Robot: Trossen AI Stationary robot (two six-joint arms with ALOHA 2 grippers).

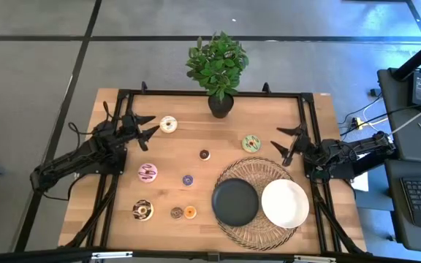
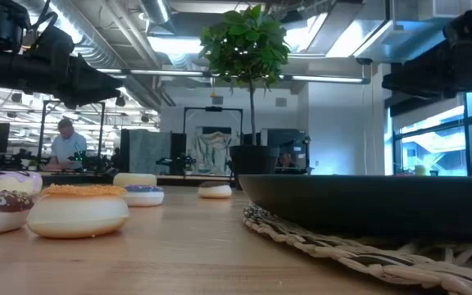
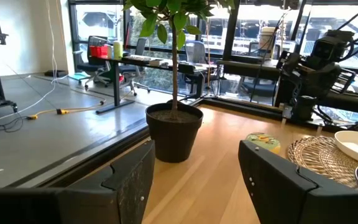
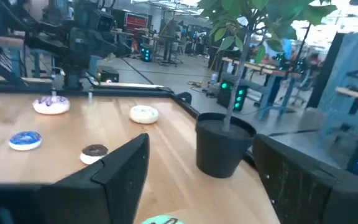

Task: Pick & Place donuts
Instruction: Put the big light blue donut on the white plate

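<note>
1. Both arms wait at the table's edges: the left gripper (image 1: 146, 126) hangs over the left rear part of the wooden table (image 1: 269, 109), the right gripper (image 1: 289, 143) over the right side, each with its jaws spread wide and holding nothing.
2. The donuts lie loose on the table: the white-iced ring donut (image 1: 168, 124) just beside the left gripper, the green-iced ring donut (image 1: 251, 143) near the right gripper, the pink-iced ring donut (image 1: 148, 172), the chocolate-iced ring donut (image 1: 142, 210), and four minis, brown (image 1: 205, 155), purple (image 1: 188, 180), tan (image 1: 176, 212) and orange (image 1: 190, 212).
3. The round black plate (image 1: 234, 201) and round white plate (image 1: 285, 204) sit on a woven wicker mat (image 1: 251, 172), both still without donuts.
4. The step in hand looks like a first pick; each arm would do best taking its nearest donut, coming straight down with the jaws straddling the ring.
5. Every donut lies flat, hole upward, so no long axis matters and any jaw angle should serve.
</note>
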